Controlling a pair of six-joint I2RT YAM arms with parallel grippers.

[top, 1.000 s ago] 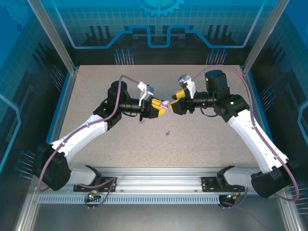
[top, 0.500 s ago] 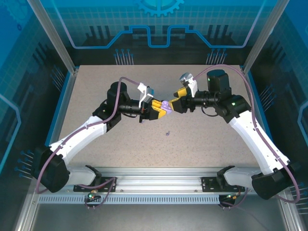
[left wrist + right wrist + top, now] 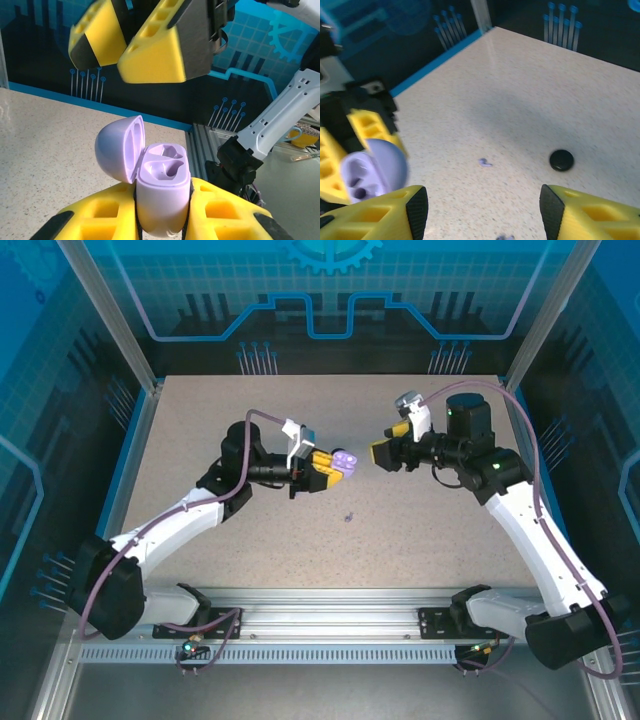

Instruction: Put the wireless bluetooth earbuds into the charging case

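Note:
My left gripper [image 3: 330,468] is shut on the base of a lavender charging case [image 3: 347,461], held above the table's middle. In the left wrist view the case [image 3: 162,175] stands upright between the yellow fingers [image 3: 225,210]. Its lid [image 3: 117,150] is swung open to the left and both sockets are empty. My right gripper [image 3: 383,453] hangs open just right of the case, with nothing between its jaws. One lavender earbud [image 3: 348,517] lies on the table below the grippers. The right wrist view shows it [image 3: 484,162] ahead of the open right gripper [image 3: 483,212], and another lavender earbud [image 3: 505,237] at the bottom edge.
A round black case [image 3: 561,160] lies shut on the speckled table [image 3: 420,540], to the right of the earbud in the right wrist view. Blue walls and metal posts [image 3: 110,330] surround the table. A rail [image 3: 330,605] runs along the near edge.
My right gripper has pulled back to the right, off the lavender case, and spread its jaws wider. The left gripper keeps hold of the case and has shifted slightly.

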